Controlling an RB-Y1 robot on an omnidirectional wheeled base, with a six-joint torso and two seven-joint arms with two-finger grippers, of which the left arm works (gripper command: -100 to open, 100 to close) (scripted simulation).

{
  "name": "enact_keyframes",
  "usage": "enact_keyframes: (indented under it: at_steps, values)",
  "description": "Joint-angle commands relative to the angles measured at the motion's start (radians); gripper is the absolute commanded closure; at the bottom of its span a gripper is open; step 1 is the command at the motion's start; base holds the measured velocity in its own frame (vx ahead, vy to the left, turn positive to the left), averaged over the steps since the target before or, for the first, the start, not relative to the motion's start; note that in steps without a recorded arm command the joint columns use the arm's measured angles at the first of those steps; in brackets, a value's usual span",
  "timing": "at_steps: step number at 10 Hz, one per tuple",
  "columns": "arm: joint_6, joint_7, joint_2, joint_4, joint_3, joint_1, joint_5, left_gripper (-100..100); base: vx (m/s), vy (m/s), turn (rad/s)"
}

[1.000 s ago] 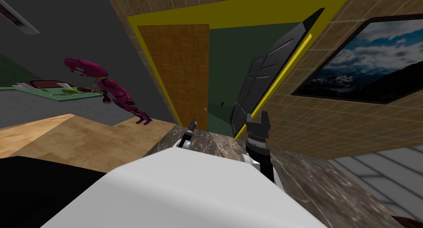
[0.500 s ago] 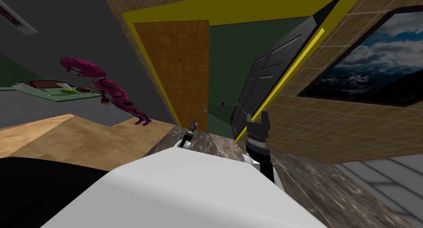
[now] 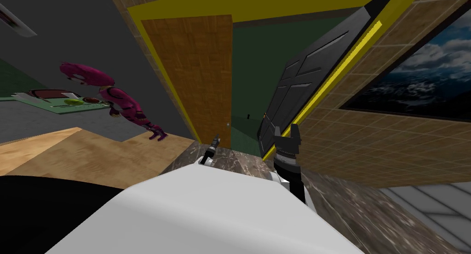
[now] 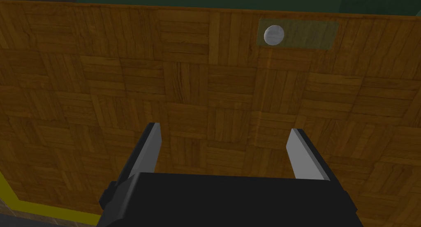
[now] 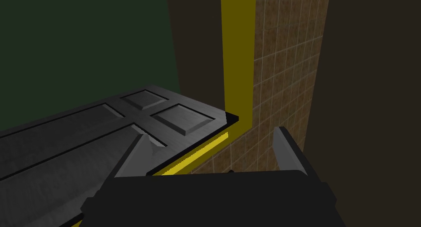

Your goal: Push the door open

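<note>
Left gripper, fingers spread wide and holding nothing, faced the wood door, apart from it and short of its round knob. Right gripper, likewise wide open and empty, was at the black door, 1 finger over its panelled face; contact could not be told. The black door stood ajar, angled off the yellow frame, with a green wall beyond.
</note>
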Motion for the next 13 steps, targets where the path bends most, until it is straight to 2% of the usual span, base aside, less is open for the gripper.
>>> enact_keyframes:
  at_steps: [1, 4, 5, 7, 13]
  values:
    - [-0.01, 0.002, 0.001, 0.045, -0.001, -0.018, 0.002, -100, 0.096, 0.008, 0.012]
    - [-0.019, 0.007, 0.002, 0.106, -0.005, -0.041, 0.005, -100, 0.092, -0.008, 0.012]
    - [-0.025, 0.009, 0.003, 0.144, -0.007, -0.056, 0.007, -100, 0.126, -0.005, 0.021]
    - [-0.032, 0.013, 0.003, 0.192, -0.009, -0.074, 0.01, -100, 0.145, -0.012, 0.016]
    - [-0.047, 0.02, 0.005, 0.292, -0.015, -0.113, 0.015, -100, 0.121, -0.004, 0.01]
